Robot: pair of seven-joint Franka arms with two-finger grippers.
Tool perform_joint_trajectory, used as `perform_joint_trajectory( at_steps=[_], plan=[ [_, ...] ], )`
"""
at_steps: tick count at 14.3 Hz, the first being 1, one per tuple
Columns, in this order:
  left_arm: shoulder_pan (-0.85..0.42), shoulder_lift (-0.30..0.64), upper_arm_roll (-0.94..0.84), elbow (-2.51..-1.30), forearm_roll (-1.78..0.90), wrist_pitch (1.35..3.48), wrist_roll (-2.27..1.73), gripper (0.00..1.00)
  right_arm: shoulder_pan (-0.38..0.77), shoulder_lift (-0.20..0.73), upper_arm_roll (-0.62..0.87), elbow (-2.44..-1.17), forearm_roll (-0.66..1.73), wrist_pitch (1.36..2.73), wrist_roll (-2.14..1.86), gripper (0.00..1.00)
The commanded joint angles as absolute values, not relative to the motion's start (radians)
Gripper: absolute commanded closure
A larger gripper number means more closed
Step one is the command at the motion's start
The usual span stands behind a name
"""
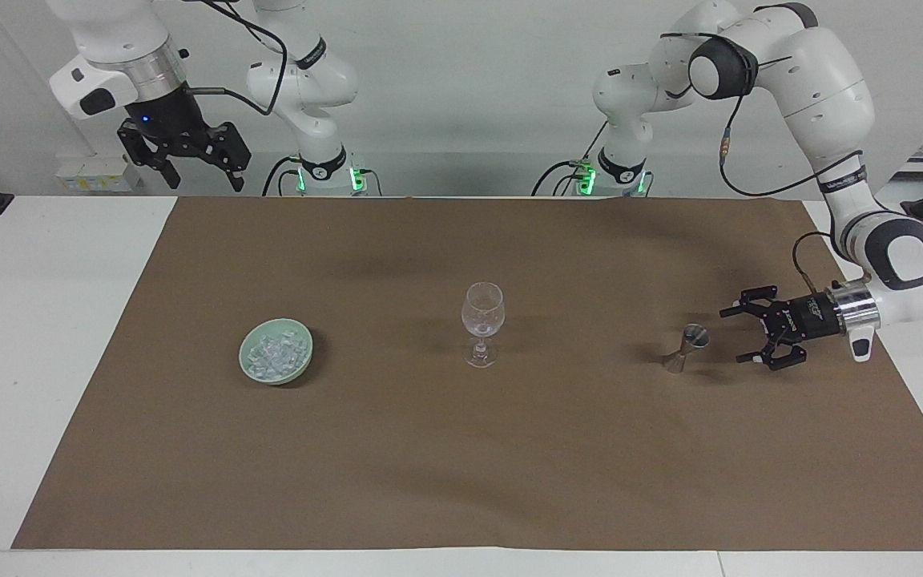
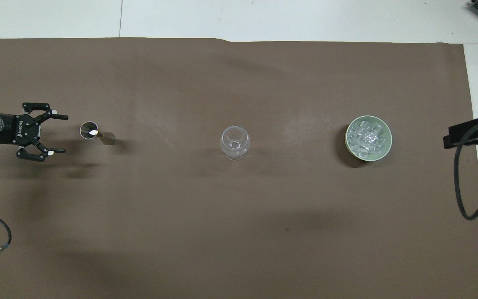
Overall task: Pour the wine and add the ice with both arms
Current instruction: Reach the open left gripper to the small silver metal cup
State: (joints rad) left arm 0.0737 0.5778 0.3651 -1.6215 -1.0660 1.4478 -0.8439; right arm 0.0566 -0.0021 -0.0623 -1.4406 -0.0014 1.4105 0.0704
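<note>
Left gripper (image 1: 738,336) spread wide, low beside jigger (image 1: 686,348), not touching; right gripper (image 1: 201,170) apart, waits off mat edge

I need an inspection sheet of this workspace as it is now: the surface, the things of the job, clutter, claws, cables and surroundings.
Surface: brown paper sheet laid over a white table.
Job's things: clear stemmed wine glass upright mid-sheet, looks empty; pale green bowl heaped with clear ice cubes, toward the right arm's end; small metal double-cone jigger upright, toward the left arm's end.
Clutter: a dark ridged object at the white table's far right corner.
Claws: left claw open, turned sideways, low beside the jigger, apart from it; right claw open, raised by the right arm's corner of the sheet, arm waiting.
Cables: black cable loops by the right arm's end; another hangs along the left arm.
Surroundings: plain white wall.
</note>
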Motion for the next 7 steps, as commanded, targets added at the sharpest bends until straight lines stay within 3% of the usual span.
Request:
perform_joint_trajectory(
  at_steps=[1, 7],
  plan=[
    [0.087, 0.578, 0.371, -1.654, -1.11, 1.405, -0.838, 0.0, 0.041, 0.003, -0.061, -1.427, 0.031, 1.402, 0.057, 0.0],
    [0.1, 0.614, 0.37, -1.658, -1.16, 1.405, -0.816, 0.0, 0.041, 0.003, -0.061, -1.427, 0.031, 1.401, 0.057, 0.0]
  ],
)
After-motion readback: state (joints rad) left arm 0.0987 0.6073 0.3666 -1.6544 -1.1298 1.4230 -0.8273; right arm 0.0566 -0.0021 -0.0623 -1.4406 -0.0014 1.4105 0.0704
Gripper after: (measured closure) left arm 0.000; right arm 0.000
